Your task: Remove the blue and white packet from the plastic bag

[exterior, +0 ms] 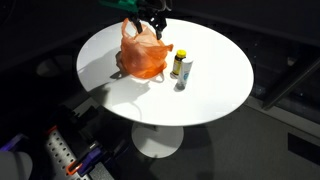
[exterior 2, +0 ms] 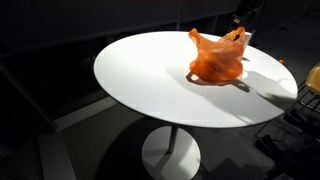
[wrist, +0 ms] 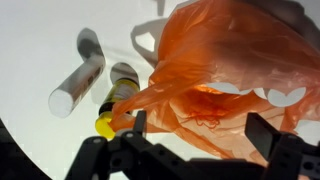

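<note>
- Wrist view: gripper (wrist: 197, 122) jaws are spread wide with nothing clamped. One dark finger (wrist: 136, 122) shows at each side along the bottom edge.
- Orange plastic bag (wrist: 225, 70) sits directly under the gripper, between the fingers. It is crumpled, with the handle loops pointing up. Can't tell whether the fingers touch the film.
- Blue and white packet: can't make it out in any view. The orange film hides whatever is in the bag.
- Just past the bag's edge is a yellow-capped bottle (wrist: 117, 98), with bag film overlapping its near side.
- Next out is a white cylinder (wrist: 78, 85), close beside the bottle and apart from the bag.
- Everything rests on a round white table (wrist: 40, 40).
- In an exterior view the gripper (exterior: 150, 25) hangs right over the bag (exterior: 142, 58), level with the handle loops.
- Same view: the bottle (exterior: 178, 62) and the cylinder (exterior: 185, 76) both look upright, just beside the bag on the side away from its shadow. Can't tell whether the bottle touches the bag.
- Table (exterior: 225, 85) is on a single pedestal base (exterior: 158, 142).
- From the opposite exterior view the bag (exterior 2: 217, 58) sits near the middle of the table (exterior 2: 140, 85) and casts a short shadow. Bottle is hidden behind it; only the cylinder's top shows.
- Arm there is dark against a dark background, too murky to read.
- Pedestal base (exterior 2: 170, 155) shows below the tabletop.
</note>
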Motion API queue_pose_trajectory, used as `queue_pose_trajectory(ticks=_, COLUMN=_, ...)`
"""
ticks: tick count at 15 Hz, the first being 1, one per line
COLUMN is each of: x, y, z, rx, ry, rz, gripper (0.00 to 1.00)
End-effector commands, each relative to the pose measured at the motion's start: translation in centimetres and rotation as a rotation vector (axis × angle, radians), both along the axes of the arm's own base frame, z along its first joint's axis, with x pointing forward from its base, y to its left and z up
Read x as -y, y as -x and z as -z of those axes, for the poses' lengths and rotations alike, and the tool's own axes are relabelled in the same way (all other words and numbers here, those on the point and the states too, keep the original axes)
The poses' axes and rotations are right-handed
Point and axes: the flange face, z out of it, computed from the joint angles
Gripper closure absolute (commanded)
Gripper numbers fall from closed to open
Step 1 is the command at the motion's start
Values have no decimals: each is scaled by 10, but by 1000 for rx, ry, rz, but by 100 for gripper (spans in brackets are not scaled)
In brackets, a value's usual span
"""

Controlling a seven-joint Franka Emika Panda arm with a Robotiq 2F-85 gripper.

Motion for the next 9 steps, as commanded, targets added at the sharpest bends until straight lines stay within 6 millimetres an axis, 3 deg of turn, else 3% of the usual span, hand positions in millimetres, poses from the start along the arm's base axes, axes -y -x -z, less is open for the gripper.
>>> queue_pose_trajectory(ticks=1, x=0, y=-3, z=9, rx=-16, ry=-12, rz=-11, gripper=0)
queue_pose_trajectory(ticks=9, x=-1, y=1, z=30, rx=-44, ry=-1, rz=-51, gripper=0)
